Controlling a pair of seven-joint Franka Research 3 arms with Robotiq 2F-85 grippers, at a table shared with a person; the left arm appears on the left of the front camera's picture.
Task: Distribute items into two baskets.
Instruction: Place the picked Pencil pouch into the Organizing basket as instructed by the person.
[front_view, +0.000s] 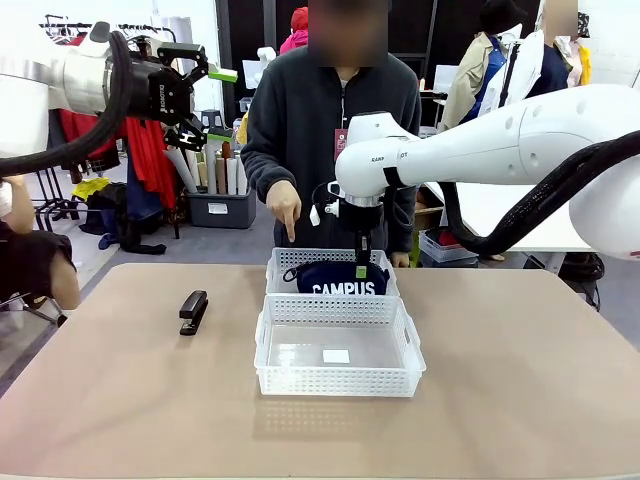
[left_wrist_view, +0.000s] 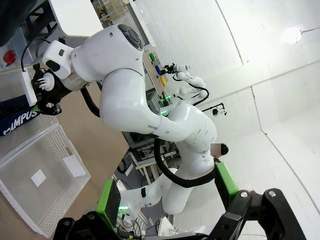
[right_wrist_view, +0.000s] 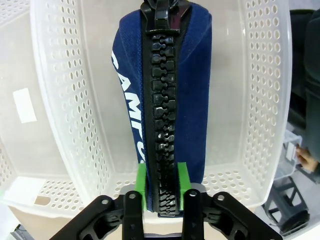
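So the see-through near basket (front_view: 335, 378) sits mid-counter (front_view: 120, 400) with a little white sticker (front_view: 336, 356) on its floor. Everything else lines up off that one.

Touching its far side is the twin basket (front_view: 285, 258), and the navy pouch (front_view: 345, 285) stands in there on edge, zip up, "CAMPUS" facing the near basket. The right end effector (right_wrist_view: 161, 192) comes straight down over it, green pads to either side of the zip ridge, and it's opening to let go of the pouch's top edge. That arm stretches in from the right of the near basket and hangs over the far one.

The black stapler (front_view: 193, 311) lies flat on the counter, off to the left of the near basket and well apart from it, with nothing around it.

Beyond both baskets a person stands at the counter edge, one hand (front_view: 287, 215) pointing down toward the far basket's left corner.

The left end effector (front_view: 208, 105) is parked way up high, to the left of the near basket, fingers spread wide and holding nothing.
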